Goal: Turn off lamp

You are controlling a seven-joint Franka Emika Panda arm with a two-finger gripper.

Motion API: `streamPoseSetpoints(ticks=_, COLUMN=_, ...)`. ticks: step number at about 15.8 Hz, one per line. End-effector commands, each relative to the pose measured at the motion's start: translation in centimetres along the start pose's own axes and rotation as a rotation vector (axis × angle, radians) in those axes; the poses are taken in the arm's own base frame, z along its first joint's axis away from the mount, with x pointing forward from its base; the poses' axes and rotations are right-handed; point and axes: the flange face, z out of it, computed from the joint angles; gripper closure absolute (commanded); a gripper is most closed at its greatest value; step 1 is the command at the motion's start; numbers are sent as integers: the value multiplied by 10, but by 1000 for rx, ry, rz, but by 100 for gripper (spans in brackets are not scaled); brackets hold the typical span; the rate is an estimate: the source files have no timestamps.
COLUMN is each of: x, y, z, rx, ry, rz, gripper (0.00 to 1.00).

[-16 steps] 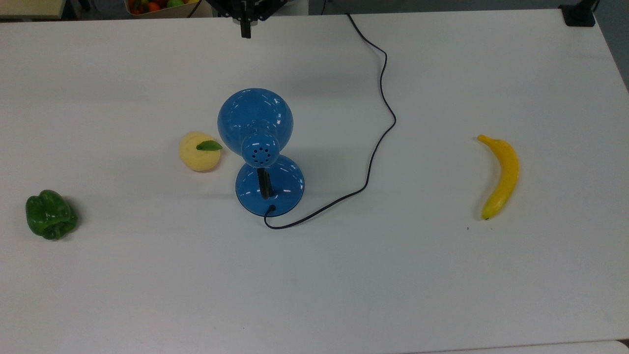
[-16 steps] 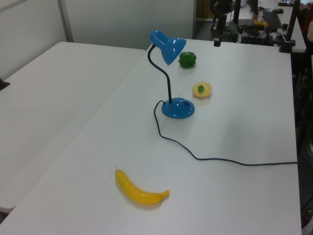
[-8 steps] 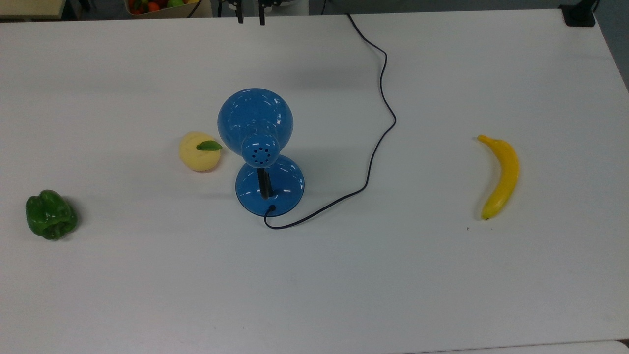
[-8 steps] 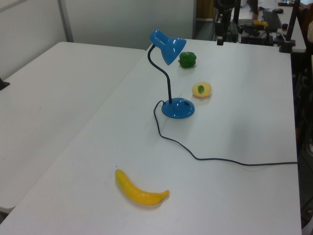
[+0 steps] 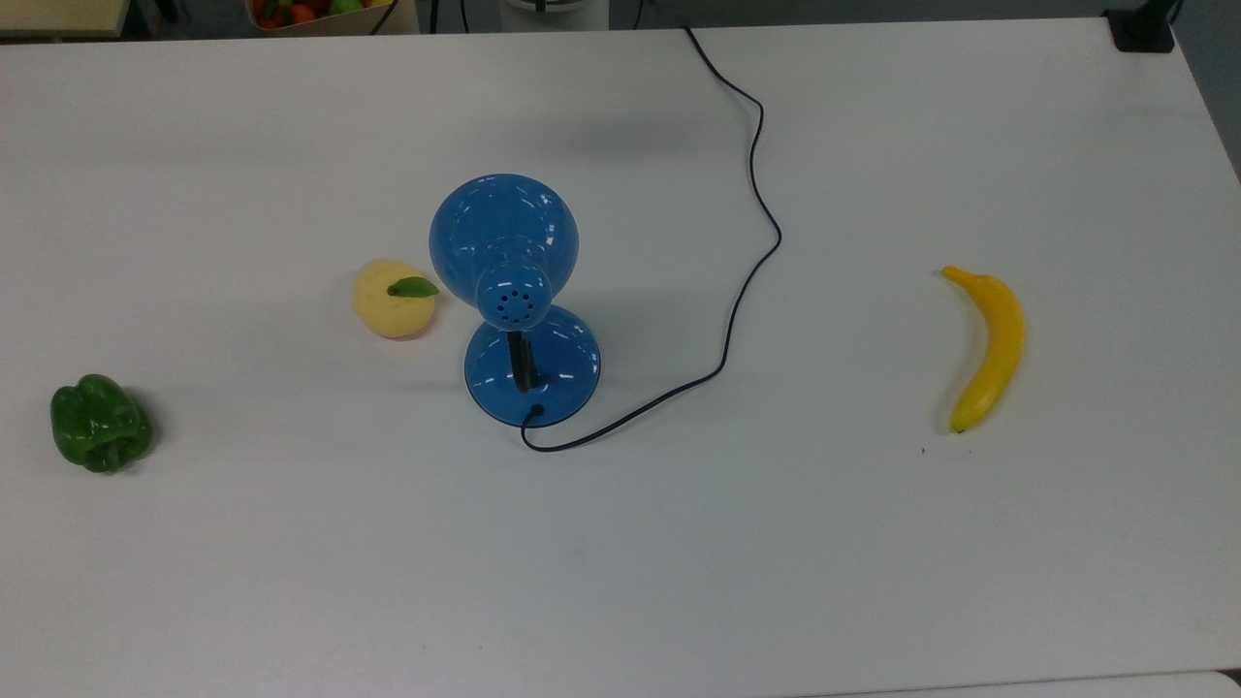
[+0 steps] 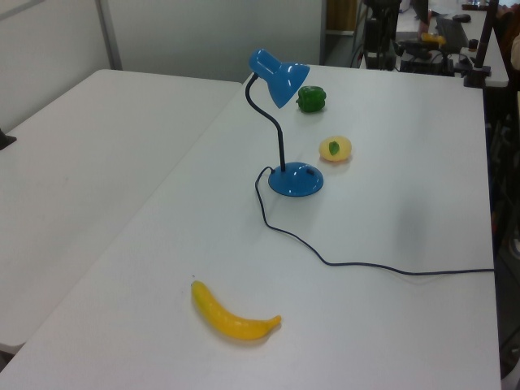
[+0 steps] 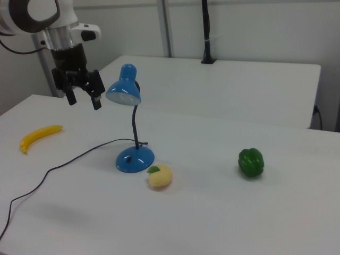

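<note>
In the right view, left to right: the gripper (image 7: 84, 99) hangs high with jaws spread, beside the shade, drawing up and away from the lamp (image 7: 131, 125), which stands mid-worktop (image 7: 223, 212).

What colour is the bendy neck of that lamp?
Black. The lamp's neck shows best in the left view, curving up from the blue base.

Below my fingers (image 7: 84, 101) the white surface (image 5: 873, 543) carries the blue lamp (image 5: 514, 301) on its round base, its black cord (image 5: 747, 291) trailing beneath me, a yellow fruit (image 5: 393, 299) just beyond the base, a green pepper (image 5: 100, 424) farthest off, and a banana (image 5: 987, 347) behind me.
</note>
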Motion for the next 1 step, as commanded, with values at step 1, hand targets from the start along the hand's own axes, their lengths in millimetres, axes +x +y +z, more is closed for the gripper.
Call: streamPoseSetpoints(ticks=1, x=-5, y=3, z=-3, rx=-2, ry=-12, rz=5, gripper=0)
